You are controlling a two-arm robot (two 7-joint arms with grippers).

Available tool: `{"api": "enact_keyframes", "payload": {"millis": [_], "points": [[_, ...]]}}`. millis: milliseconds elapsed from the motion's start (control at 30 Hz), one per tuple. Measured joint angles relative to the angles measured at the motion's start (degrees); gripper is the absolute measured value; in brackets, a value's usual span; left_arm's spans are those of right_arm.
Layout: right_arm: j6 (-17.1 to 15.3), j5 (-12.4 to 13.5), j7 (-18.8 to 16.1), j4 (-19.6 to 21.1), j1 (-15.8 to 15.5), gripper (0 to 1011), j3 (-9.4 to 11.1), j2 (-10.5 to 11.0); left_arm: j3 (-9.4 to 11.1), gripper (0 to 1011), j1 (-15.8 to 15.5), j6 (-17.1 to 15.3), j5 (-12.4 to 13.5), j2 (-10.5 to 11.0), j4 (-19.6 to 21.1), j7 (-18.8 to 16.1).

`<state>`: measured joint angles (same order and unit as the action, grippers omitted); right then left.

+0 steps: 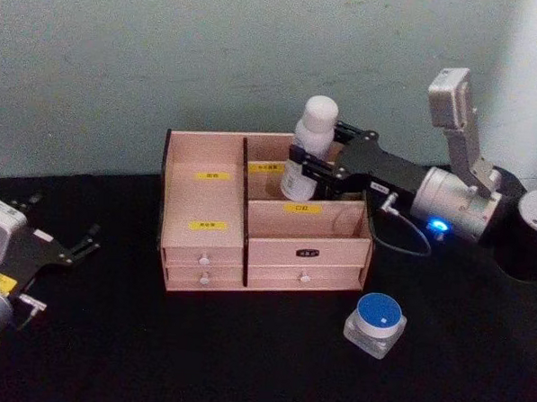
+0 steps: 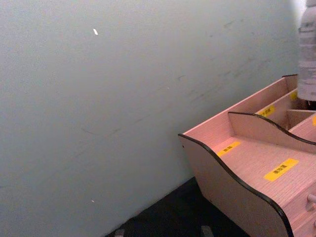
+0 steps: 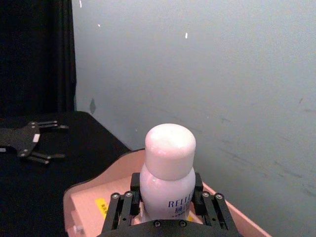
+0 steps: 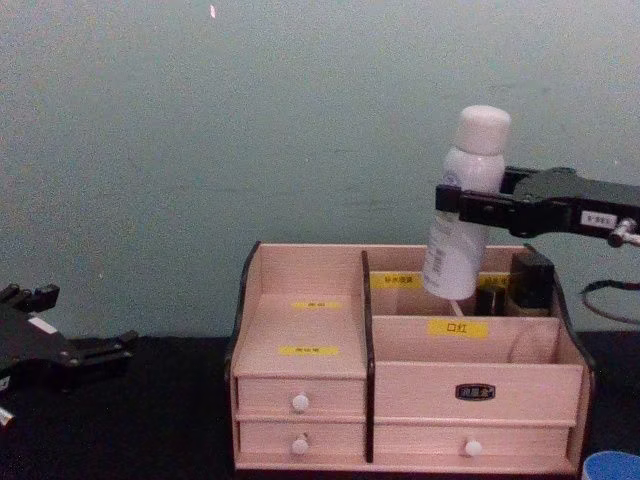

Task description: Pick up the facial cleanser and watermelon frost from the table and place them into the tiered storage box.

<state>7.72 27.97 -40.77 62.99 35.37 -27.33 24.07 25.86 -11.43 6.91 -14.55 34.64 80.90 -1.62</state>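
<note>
Now placing first item | right pincer [image 1: 311, 163] clenched on facial cleanser [image 1: 312, 136], slightly tilted, base dipping into far-right compartment of tiered storage box [image 1: 204, 225] | next: lower, straighten, release | watermelon frost [image 1: 376, 322] waiting on desk, near right | left pincer [image 3: 58, 141] spread, parked near left

white bottle [image 3: 168, 190]: "RELL…" in blue | tiered storage box [image 4: 300, 270], yellow label [image 4: 457, 327]: "口红" | other labels [image 4: 316, 304]: unreadable

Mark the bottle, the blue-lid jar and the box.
bottle [image 1: 310, 136], head view, body under the cap
jar [image 1: 377, 313], head view, blue lid
box [image 1: 338, 254], head view, front panel above the right drawer
</note>
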Motion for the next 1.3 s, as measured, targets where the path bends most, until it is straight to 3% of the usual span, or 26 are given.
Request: {"api": "enact_keyframes", "payload": {"millis": [533, 1300], "points": [[1.6, -2.3, -1.5, -11.7, 6.4, 595, -0.6, -5.4, 0.0, 1001, 0.0, 0.0, 0.0, 0.0, 0.0, 0.0], [3.0, -5.1, -3.2, -22.4, 10.7, 595, -0.4, -9.8, 0.0, 1001, 0.0, 0.0, 0.0, 0.0, 0.0, 0.0]]}}
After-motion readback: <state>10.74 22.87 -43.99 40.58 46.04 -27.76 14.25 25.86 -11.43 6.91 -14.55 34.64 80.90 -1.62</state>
